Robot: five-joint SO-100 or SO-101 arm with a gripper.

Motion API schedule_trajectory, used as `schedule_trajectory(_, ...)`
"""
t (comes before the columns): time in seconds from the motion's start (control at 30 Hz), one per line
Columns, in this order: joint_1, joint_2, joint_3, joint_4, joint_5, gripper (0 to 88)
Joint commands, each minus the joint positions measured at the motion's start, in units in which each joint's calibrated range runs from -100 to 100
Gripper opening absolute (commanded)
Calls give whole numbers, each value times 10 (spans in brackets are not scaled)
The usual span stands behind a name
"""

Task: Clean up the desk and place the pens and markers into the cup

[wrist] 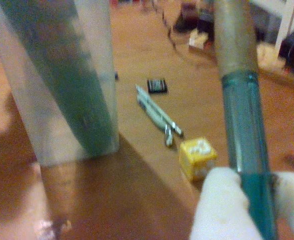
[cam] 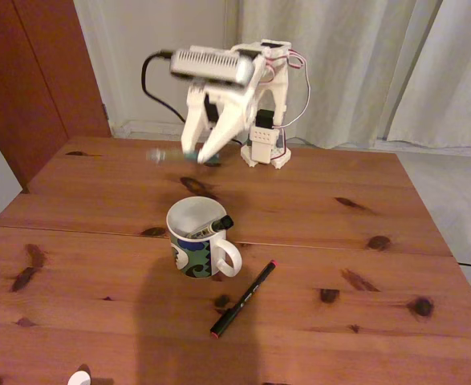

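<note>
While the arm is hanging above the far half of the desk [cam: 315, 208], the gripper [cam: 200, 156] is holding the teal pen [cam: 171, 155], which is showing in the fixed view as a blurred streak sticking out sideways from the fingertips, clear of the wood. In the wrist view the teal pen [wrist: 244, 150] is running up the right side of the picture, pinched between two white fingertips [wrist: 217, 210] at the bottom edge; the jaws are standing only as far apart as the barrel allows.

The cup [cam: 195, 241] is sitting near the middle of the desk, handle turned toward the camera's right, with the marker [cam: 211, 228] already leaning inside it, black cap over the rim. The black pen [cam: 243, 298] is lying flat just beside the cup, on the near right, red tip toward the cup.

By the look of it, the step in hand is carrying the second item to the cup. The next move is calling for a swing toward the camera until the pen is over the cup's mouth, tipping it more upright, and releasing without striking the leaning marker or the rim. The black pen is awaiting collection afterwards.
</note>
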Motion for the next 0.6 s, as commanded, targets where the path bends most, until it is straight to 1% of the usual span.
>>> schedule_trajectory(0.0, -4, -75, 17, -6, 10, 9)
schedule_trajectory(0.1, -6, -101, 44, 21, 31, 10)
schedule_trajectory(0.37, -4, -120, -11, 231, 60, 10)
schedule_trajectory(0.47, -2, -119, -21, 261, 60, 10)
schedule_trajectory(0.57, -1, -116, -14, 261, 60, 10)
